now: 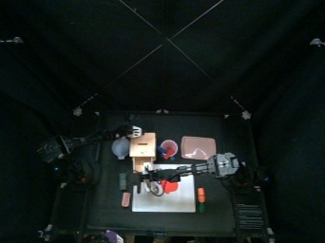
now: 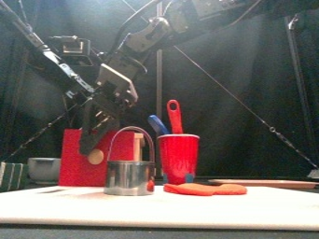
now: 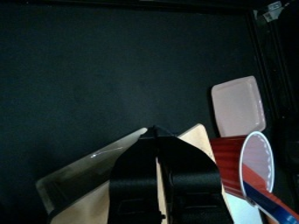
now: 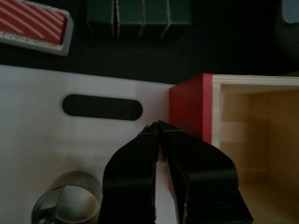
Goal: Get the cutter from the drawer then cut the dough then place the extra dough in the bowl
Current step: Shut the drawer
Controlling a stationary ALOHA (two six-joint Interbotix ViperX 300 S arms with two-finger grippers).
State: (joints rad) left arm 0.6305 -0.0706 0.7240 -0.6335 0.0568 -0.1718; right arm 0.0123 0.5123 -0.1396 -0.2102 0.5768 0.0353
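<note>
Two arms over one table; clock read from the top view, 12 at the back curtain. Item 1, cutter [image 2: 129,175]: upright on the board [image 4: 47,83], wire handle arched overhead, near the board's 9 o'clock end, free of any grip. Item 2, dough [image 2: 206,189]: flat red disc just at 3 o'clock of the cutter, a thin gap between them. Item 3, box [image 4: 257,118]: at 12 o'clock of the cutter, its red front [image 4: 191,109] close to the board's back edge, pale inside showing. Item 4, bowl [image 2: 44,169]: beside the box at its 9 o'clock. Item 5, cup [image 2: 178,157] with a blue and a red knife, at 3 o'clock of the box; tray [image 3: 239,103] further toward 3 o'clock. Item 6, sushi [image 4: 138,16] and a striped toy [image 4: 35,24]: off the board's 9 o'clock edge. Open room: board bare along its 6 o'clock edge and past the dough toward 3 o'clock; the 12 o'clock side is crowded by box, cup and tray. Right gripper [image 4: 153,131]: arm reaches in from 3 o'clock past the middle, wrist pitched down, jaws pinched together on nothing, tips over the board between cutter and box front. Left gripper [image 3: 153,133]: arm in from 9 o'clock, held above the box, jaws likewise pressed together, empty.
</note>
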